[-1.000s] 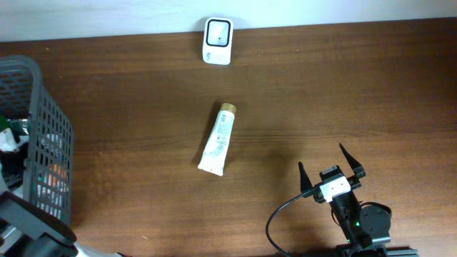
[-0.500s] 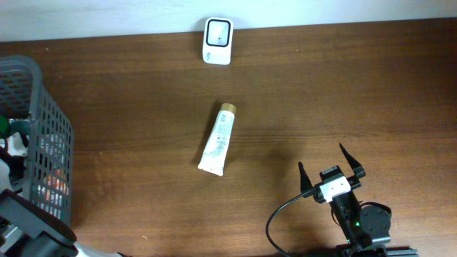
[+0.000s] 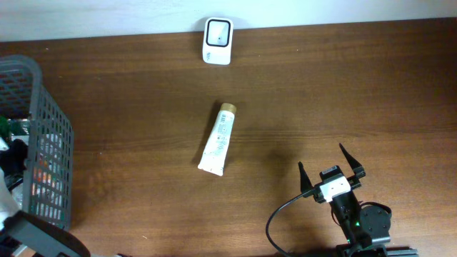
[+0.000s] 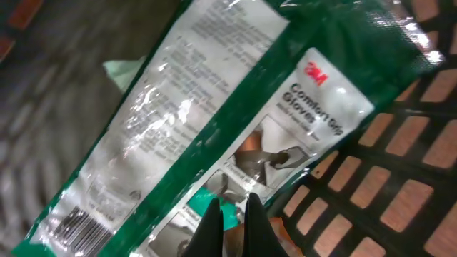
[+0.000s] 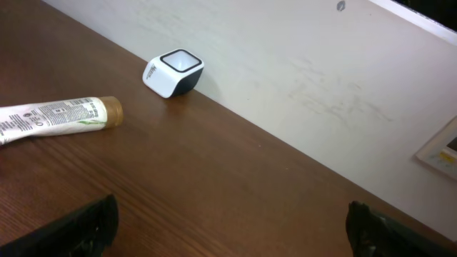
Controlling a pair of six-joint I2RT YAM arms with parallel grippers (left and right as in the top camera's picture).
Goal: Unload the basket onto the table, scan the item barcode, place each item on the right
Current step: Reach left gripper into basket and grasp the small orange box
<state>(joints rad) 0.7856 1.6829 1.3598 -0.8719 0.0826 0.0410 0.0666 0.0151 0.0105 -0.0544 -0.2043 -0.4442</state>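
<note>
Left fingers (image 4: 255,218) pinched on glossy crinkled glove packet (image 4: 214,121), mesh basket (image 3: 63,143)

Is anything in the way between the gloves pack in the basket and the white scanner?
Yes: the basket wall rises beside the glove pack. Past it, nothing stands before the scanner; the tube lies off to the side.

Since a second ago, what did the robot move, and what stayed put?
The left gripper snapped shut, and it looks pinched on the green glove packet inside the basket. The left arm rose slightly in the overhead view. The right gripper stayed open and still. The tube and the scanner did not move.
</note>
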